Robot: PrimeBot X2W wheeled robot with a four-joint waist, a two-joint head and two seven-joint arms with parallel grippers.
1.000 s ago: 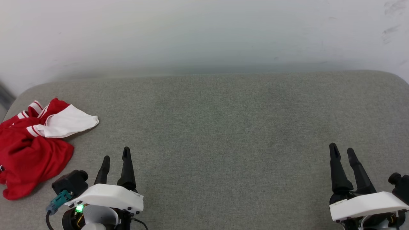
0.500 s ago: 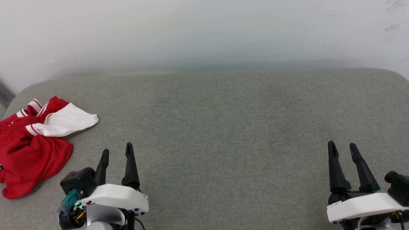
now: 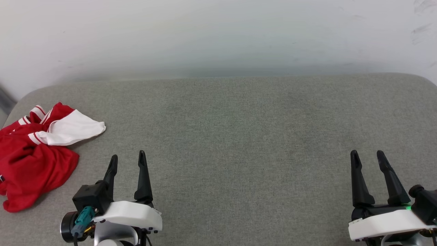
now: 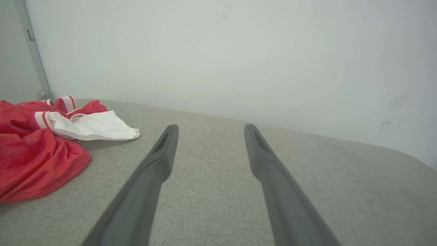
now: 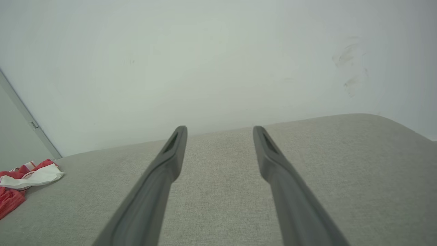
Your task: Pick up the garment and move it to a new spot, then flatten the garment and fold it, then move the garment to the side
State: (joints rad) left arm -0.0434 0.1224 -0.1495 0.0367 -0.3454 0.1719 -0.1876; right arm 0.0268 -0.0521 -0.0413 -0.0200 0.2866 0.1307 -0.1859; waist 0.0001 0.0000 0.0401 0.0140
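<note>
**A:** Where is the garment?

**B:** The garment [image 3: 32, 160] lies crumpled at the left end of the bench [image 3: 239, 136]. It is a red heap, and its left part runs off the head view.

**A:** Is it flat or bunched?

**B:** Bunched, with deep folds. A white sleeve [image 3: 73, 131] with red-and-white striped trim lies on the heap's far side. It spreads to the right onto the grey cloth.

**A:** What is closest to it?

**B:** The left gripper [image 3: 128, 154]. It sits just right of the heap, toward the near edge, and stays apart from the cloth. Its two dark fingers are spread and point toward the far wall [image 3: 218, 34]. In the left wrist view only bench cloth shows between them.

**A:** And the other one?

**B:** The right gripper [image 3: 367, 152] is well apart from the garment, at the near right of the bench. Its fingers are also parted and grasp nothing, and they point the same way. From its wrist view the garment shows small at the far left.

**A:** What about the surroundings?

**B:** The bench is padded in grey fabric with rounded far corners. The pale wall stands right behind it, with a few dark scuffs toward its upper right.
</note>
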